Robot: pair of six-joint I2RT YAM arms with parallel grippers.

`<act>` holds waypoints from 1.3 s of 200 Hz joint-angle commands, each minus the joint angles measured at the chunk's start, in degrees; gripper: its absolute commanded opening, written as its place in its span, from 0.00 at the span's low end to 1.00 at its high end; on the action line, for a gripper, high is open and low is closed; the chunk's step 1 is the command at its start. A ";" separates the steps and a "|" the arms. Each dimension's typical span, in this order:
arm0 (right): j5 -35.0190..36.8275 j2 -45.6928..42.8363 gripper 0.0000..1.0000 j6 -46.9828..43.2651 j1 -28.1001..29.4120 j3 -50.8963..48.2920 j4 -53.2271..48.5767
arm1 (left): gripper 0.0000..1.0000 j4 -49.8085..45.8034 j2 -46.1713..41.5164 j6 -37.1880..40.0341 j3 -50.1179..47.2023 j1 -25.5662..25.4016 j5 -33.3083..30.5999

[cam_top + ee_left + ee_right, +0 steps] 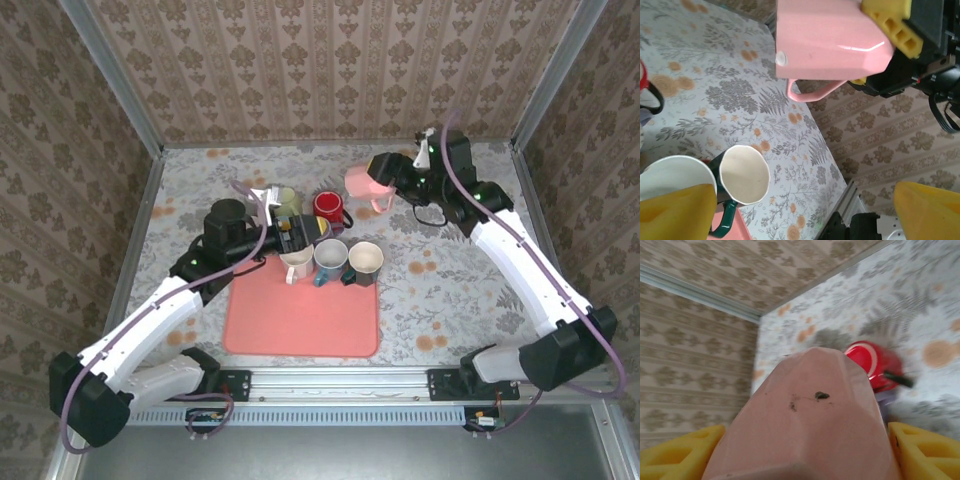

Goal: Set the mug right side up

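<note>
While the task is calling for the pink mug (362, 184) to stand rim-up, the right hand (392, 172) is clamping it between its yellow fingers (920, 450) and holding it lifted clear of the worktop (450, 280). The mug is tipped roughly onto its side with the handle hanging beneath the hand, a pose that I judge to be partway through the turn. The left hand (292, 234) is gaping wide with nothing between its fingers (675, 215), hovering high above the worktop and near a red mug (328, 207), probably reaching to take hold of the pink mug. Which end of the pink mug is the rim is proving hard to make out. In the right wrist view its body is blocking the contact points, and the red mug beyond it is blurring.
</note>
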 commanded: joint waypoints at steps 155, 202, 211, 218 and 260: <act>-19.27 -11.85 0.37 47.97 6.44 -19.46 53.69 | 0.72 55.54 9.51 -8.94 -6.59 1.64 19.18; -17.93 -12.32 0.37 48.05 8.59 -20.85 54.84 | 0.56 54.34 4.27 -3.36 -9.77 1.73 14.84; -17.74 -12.22 0.37 48.14 9.00 -20.94 55.09 | 0.51 54.15 4.19 -2.94 -9.64 1.73 14.85; -17.58 -12.24 0.37 48.16 9.29 -21.04 55.20 | 0.48 54.27 4.21 -2.87 -9.56 1.65 14.97; -16.37 -11.81 0.36 48.07 10.54 -21.96 55.48 | 0.19 55.79 5.64 -2.85 -8.05 -0.08 16.93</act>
